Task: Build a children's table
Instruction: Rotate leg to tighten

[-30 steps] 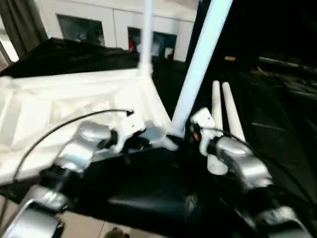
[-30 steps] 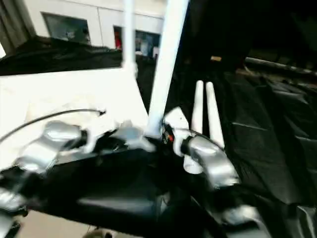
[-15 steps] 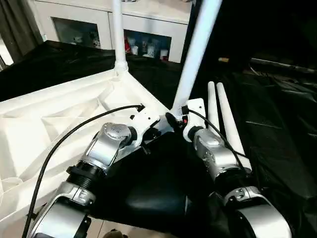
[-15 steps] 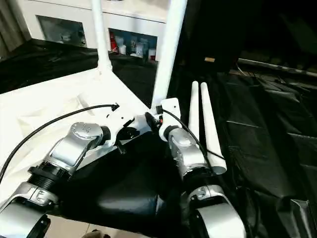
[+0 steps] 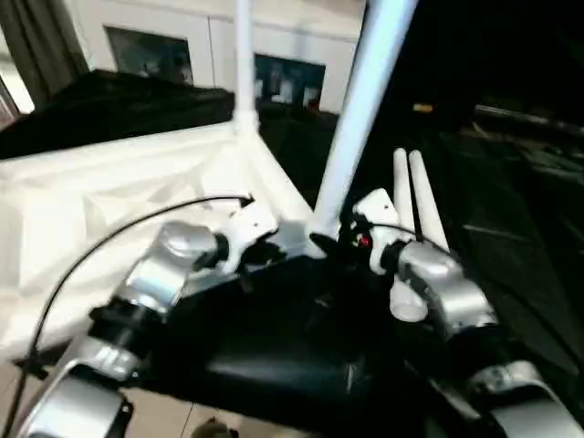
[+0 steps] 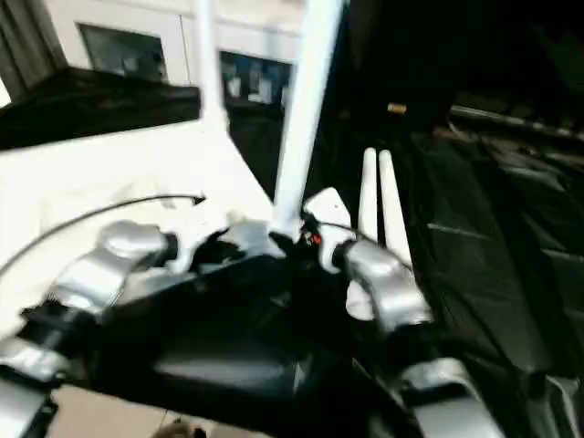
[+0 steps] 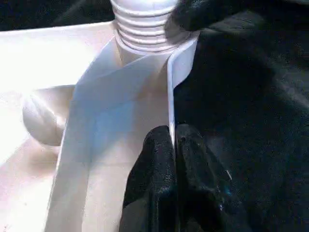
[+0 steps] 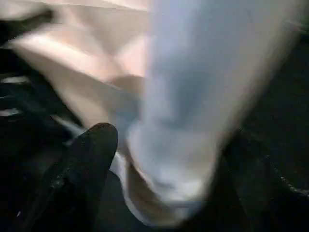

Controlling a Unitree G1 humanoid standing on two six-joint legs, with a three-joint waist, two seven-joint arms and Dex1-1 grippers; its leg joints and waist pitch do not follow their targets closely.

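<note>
Tabletop (image 5: 109,196) rim pinched by left gripper (image 7: 173,145), seen in left wrist view; right gripper (image 8: 159,159) straddled corner leg (image 5: 360,109), fingers apart.

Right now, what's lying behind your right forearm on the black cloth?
Two loose white legs lie side by side on the black cloth, pointing away from the robot. Their near ends are partly covered by the right forearm, so their threads cannot be seen.

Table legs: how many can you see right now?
4: near corner leg upright in the tabletop, far corner leg upright, two loose legs side by side on the black cloth.
</note>
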